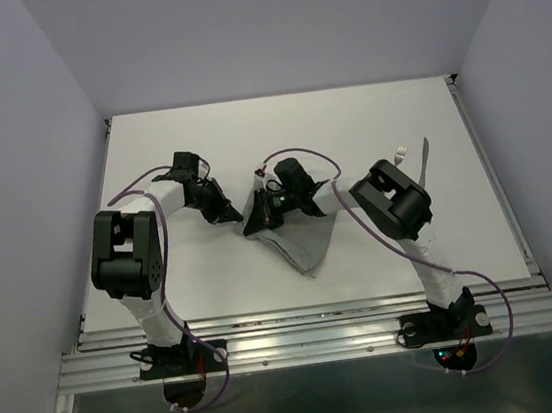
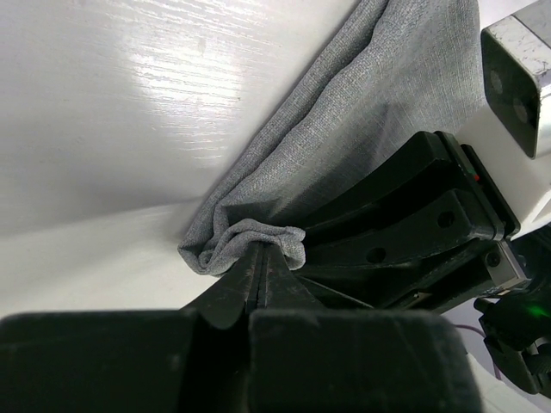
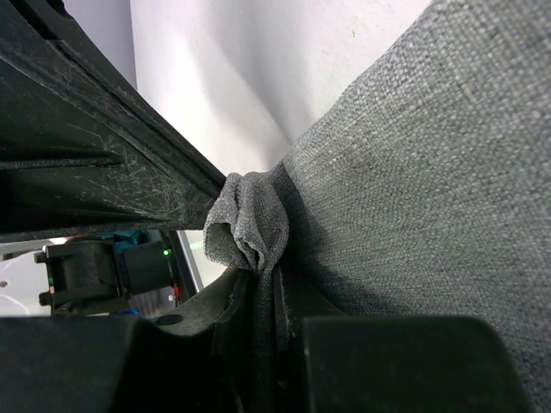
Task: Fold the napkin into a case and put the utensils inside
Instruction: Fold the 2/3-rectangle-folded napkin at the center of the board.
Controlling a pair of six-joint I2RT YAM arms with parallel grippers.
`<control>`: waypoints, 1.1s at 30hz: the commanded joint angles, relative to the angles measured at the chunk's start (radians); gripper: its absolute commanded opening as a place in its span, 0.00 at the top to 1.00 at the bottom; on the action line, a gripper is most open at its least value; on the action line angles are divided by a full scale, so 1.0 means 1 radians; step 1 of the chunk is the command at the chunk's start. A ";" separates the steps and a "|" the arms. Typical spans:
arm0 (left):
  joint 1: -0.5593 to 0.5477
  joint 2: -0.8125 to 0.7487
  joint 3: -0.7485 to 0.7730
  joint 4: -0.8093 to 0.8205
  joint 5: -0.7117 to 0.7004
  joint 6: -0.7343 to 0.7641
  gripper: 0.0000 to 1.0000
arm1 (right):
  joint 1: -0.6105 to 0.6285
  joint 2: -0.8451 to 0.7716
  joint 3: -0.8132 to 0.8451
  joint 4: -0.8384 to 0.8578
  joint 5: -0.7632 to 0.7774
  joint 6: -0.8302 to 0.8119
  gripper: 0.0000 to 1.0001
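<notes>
The grey napkin (image 1: 306,241) lies crumpled on the white table (image 1: 198,145) between the two arms. My left gripper (image 1: 235,216) is shut on a bunched corner of the napkin (image 2: 344,129), with cloth puffing out at the fingertips (image 2: 263,248). Right beside it my right gripper (image 1: 256,223) is shut on a fold of the same edge (image 3: 258,232), cloth running down between its fingers. In the left wrist view the right gripper's black fingers (image 2: 405,224) sit close alongside. A slim grey utensil (image 1: 423,163) lies far right, partly behind the right arm; which one it is I cannot tell.
A small white object (image 1: 402,153) sits next to the utensil. The right arm's elbow (image 1: 396,202) stands over the table's right side. The table's metal rail (image 1: 312,338) runs along the near edge, and walls enclose the sides and back.
</notes>
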 commanded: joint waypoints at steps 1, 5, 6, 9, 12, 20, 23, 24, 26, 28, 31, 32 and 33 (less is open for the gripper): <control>-0.011 0.000 0.019 -0.021 -0.002 0.021 1.00 | -0.004 0.019 0.045 0.013 -0.035 0.015 0.99; -0.019 0.016 0.034 -0.028 -0.002 0.030 1.00 | -0.004 0.019 0.046 0.013 -0.038 0.015 0.99; -0.023 0.024 0.039 -0.033 -0.003 0.034 1.00 | -0.004 0.019 0.048 0.013 -0.038 0.015 0.99; -0.037 0.053 0.045 -0.042 0.001 0.035 1.00 | -0.013 0.019 0.051 0.012 -0.039 0.018 0.99; -0.039 0.075 0.048 -0.027 -0.009 0.024 1.00 | -0.013 0.016 0.048 0.012 -0.041 0.021 0.99; -0.037 0.148 0.065 -0.048 -0.060 0.002 1.00 | -0.013 -0.055 0.001 -0.019 0.040 -0.014 0.44; -0.033 0.156 0.049 -0.053 -0.077 -0.007 1.00 | -0.013 -0.116 -0.012 -0.115 0.150 -0.085 0.31; -0.031 0.156 0.042 -0.053 -0.083 -0.010 1.00 | -0.013 -0.133 -0.015 -0.137 0.178 -0.100 0.29; -0.026 0.155 0.036 -0.050 -0.086 -0.015 1.00 | -0.013 -0.182 -0.030 -0.154 0.230 -0.132 0.26; -0.026 0.153 0.034 -0.053 -0.088 -0.013 1.00 | -0.013 -0.211 -0.036 -0.197 0.257 -0.154 0.26; -0.026 0.153 0.037 -0.059 -0.089 -0.010 1.00 | -0.013 -0.262 -0.039 -0.280 0.321 -0.242 0.26; -0.026 0.151 0.037 -0.060 -0.089 -0.008 1.00 | -0.004 -0.276 -0.039 -0.304 0.347 -0.270 0.27; -0.026 0.151 0.039 -0.063 -0.089 -0.008 1.00 | -0.004 -0.303 -0.039 -0.377 0.416 -0.296 0.28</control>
